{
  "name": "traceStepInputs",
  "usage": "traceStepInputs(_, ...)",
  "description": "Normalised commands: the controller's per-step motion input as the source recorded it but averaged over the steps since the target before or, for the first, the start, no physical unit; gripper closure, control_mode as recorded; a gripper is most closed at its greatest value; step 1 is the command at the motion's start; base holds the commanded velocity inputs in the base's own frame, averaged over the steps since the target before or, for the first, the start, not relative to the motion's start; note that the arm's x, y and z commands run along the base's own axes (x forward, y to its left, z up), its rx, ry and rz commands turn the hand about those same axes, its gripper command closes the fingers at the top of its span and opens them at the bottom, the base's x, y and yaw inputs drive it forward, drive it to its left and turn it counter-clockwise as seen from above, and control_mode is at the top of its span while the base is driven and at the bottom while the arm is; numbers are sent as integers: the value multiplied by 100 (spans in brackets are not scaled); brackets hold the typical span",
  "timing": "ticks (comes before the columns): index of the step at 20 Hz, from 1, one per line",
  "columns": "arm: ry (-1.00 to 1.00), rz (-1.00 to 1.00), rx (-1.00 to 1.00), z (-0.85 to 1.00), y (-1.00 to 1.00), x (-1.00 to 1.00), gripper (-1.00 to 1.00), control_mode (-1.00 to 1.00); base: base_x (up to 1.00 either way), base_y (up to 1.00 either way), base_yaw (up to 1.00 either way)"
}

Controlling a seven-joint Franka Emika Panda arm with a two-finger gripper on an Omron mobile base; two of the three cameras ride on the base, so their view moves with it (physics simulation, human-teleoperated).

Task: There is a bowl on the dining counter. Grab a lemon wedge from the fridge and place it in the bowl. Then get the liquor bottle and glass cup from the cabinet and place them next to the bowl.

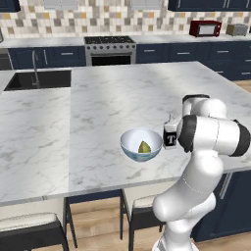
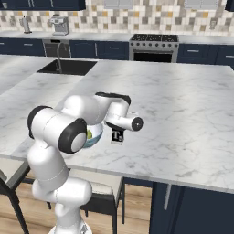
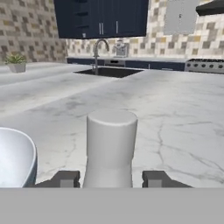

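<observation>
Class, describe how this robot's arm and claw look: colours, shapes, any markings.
The arm is glossy white, built of rounded, tube-like segments with black bands at the joints. No cables or markings show. The claw ends in two small, blocky dark grey fingertips.

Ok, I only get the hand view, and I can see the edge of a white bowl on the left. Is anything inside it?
Observer: Yes. The left base view shows a lemon wedge lying in the bowl.
Operator: And what's the pale round thing between the fingers?
Observer: From the base cameras it looks like the liquor bottle: white, with a black label and a white letter, standing upright.
Operator: Is it close to the bowl?
Observer: Right beside it on the dining counter, near the front edge. I can't tell whether they touch.
</observation>
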Motion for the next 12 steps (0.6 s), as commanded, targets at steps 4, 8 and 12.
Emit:
traceStepInputs(4,-7,1,0,0,0,-10,-100,-100,0,0,0)
traceStepInputs(8,-9,0,0,12,0,-17,-100,-100,0,0,0)
traceStepInputs(12,-13,0,0,68,0,-11,-100,-100,0,0,0)
